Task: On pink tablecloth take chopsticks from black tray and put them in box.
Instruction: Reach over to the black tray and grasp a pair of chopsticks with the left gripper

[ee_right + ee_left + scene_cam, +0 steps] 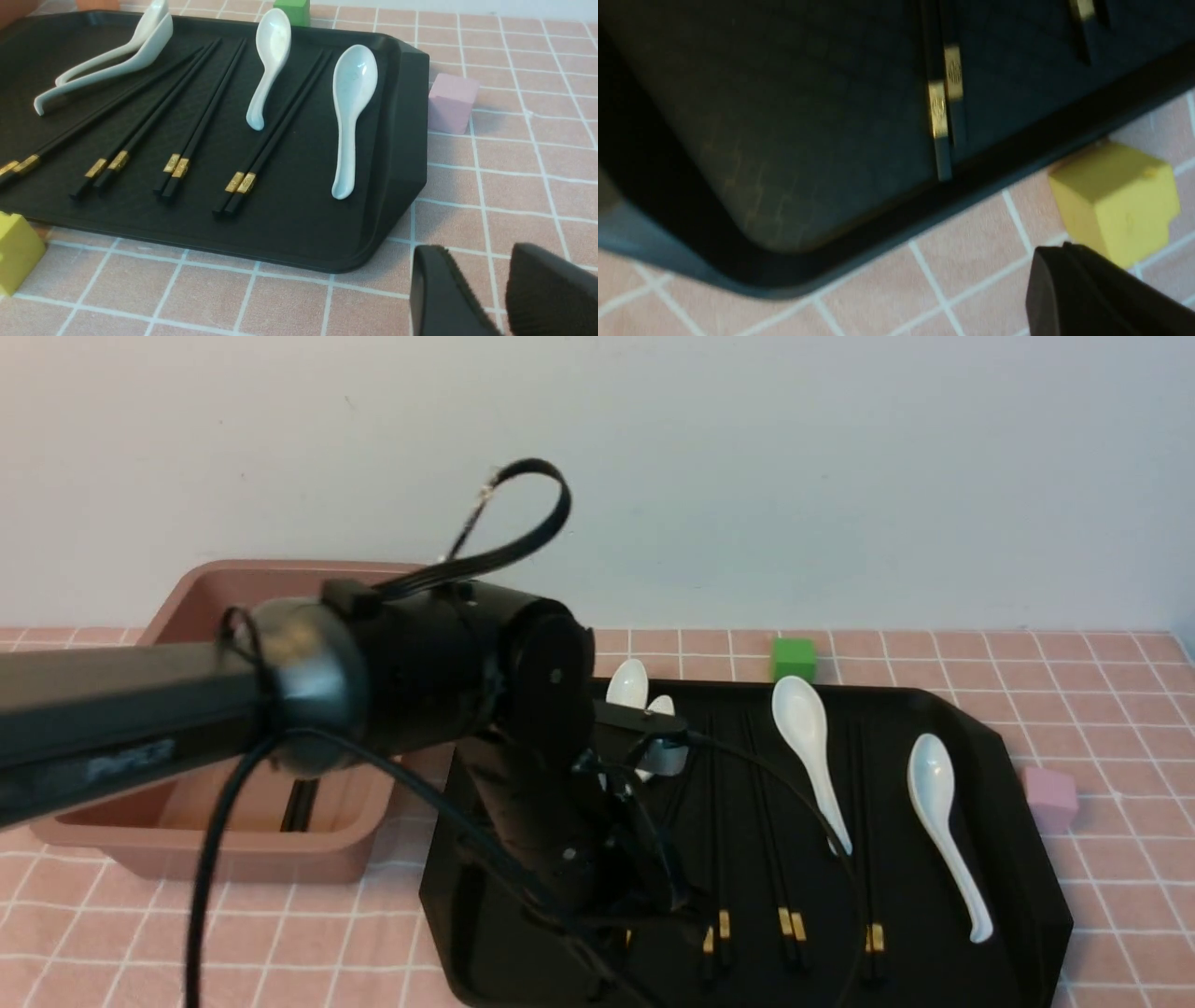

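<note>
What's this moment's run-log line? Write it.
left gripper: at near edge of black rectangular tray, unclear; right gripper: open; black gold-banded chopsticks: four pairs on tray; pink plastic box: sticks inside

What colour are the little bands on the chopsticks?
Gold bands on chopsticks; clearest in right wrist view.

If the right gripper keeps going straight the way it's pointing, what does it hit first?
Probably the pink tablecloth, beside the cut corner of the black tray. The right gripper aims at bare cloth; the pink cube sits farther along, but depth is hard to judge.
</note>
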